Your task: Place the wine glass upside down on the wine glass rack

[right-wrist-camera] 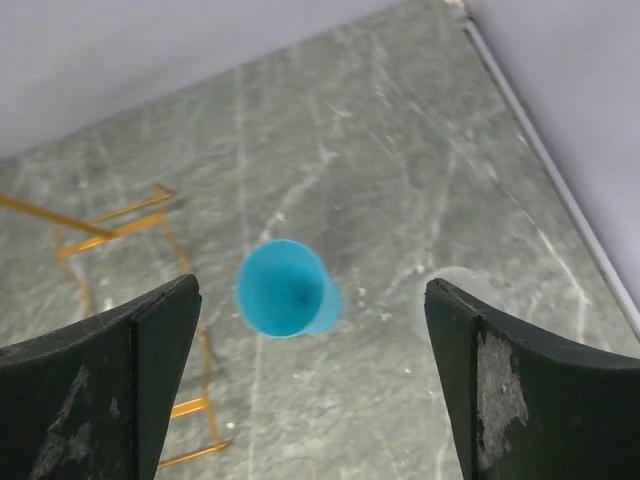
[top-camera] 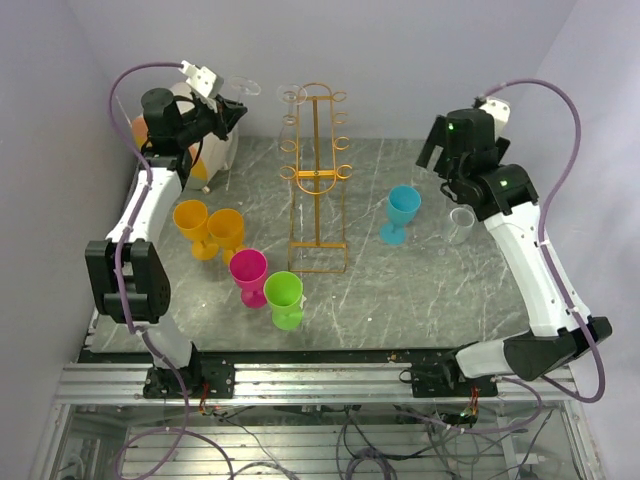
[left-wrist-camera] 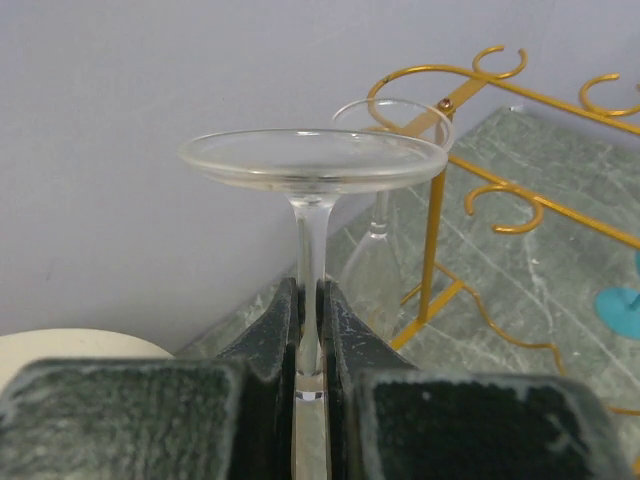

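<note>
Currently the left gripper point(left-wrist-camera: 312, 300) pinches the clear wine glass point(left-wrist-camera: 312, 160) by its stem, foot up, far left beside the wine glass rack point(left-wrist-camera: 432, 250). Its foot may miss a hook or strike the hanging glass point(left-wrist-camera: 378, 235). The right gripper point(right-wrist-camera: 310, 288) is spread wide.

The wine glass point(left-wrist-camera: 312, 160) is shown clear and colourless, and the wine glass rack point(top-camera: 318, 180) is picked out in orange-gold wire. The table point(top-camera: 430, 290) is rendered in grey-green marble, veined with pale streaks. The colours are counted off: an orange-yellow goblet point(top-camera: 190, 225), a second orange-yellow goblet point(top-camera: 228, 232), a magenta goblet point(top-camera: 249, 272), a lime-green goblet point(top-camera: 285, 298) and a turquoise goblet point(top-camera: 403, 208) (brighter still from the right wrist view). A clear tumbler point(top-camera: 460, 225) is noted. Black, scuffed with grey, is seen on the left gripper point(left-wrist-camera: 312, 310) and the right gripper point(right-wrist-camera: 312, 300). White and black are worn by the left arm point(top-camera: 150, 205) and the right arm point(top-camera: 535, 270), mauve by the cables point(top-camera: 150, 68), pale lilac-grey by the walls point(top-camera: 420, 50).
</note>
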Motion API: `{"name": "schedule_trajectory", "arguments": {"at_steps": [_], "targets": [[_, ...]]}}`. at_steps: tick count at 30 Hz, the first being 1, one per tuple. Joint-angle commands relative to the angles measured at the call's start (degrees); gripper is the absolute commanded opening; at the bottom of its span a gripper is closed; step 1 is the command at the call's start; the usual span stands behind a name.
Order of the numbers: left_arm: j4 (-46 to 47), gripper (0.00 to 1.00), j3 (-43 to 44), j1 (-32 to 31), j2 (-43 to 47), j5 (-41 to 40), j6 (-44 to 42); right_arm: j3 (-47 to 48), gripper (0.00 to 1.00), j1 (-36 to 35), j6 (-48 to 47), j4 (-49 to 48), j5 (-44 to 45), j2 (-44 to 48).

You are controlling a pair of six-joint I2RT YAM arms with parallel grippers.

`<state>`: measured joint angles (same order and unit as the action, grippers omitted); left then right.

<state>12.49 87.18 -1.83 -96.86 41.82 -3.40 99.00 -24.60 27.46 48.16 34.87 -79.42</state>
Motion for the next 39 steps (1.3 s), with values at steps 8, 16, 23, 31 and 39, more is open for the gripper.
{"name": "schedule_trajectory", "arguments": {"at_steps": [8,16,23,31,39], "targets": [[21.2,0.07,-1.9,-2.0,-4.3,4.3,-2.6,-14.6,0.63,14.8,2.5,11.4,-5.2,8.6],[22.5,0.07,-3.5,-2.9,-6.2,6.8,-5.6,-25.5,0.56,20.3,3.5,10.8,-6.7,13.9],[27.1,0.07,-6.7,-3.0,-6.6,6.5,-5.4,-31.3,0.55,25.0,1.7,4.4,-10.6,12.7],[27.5,0.07,-6.9,-3.1,-6.7,5.7,-6.7,-30.7,0.55,26.9,0.9,-0.5,-15.3,9.7],[29.2,0.07,-9.2,-3.1,-5.2,7.6,-7.3,-30.2,0.55,27.2,1.1,-4.1,-16.2,6.0]]}}
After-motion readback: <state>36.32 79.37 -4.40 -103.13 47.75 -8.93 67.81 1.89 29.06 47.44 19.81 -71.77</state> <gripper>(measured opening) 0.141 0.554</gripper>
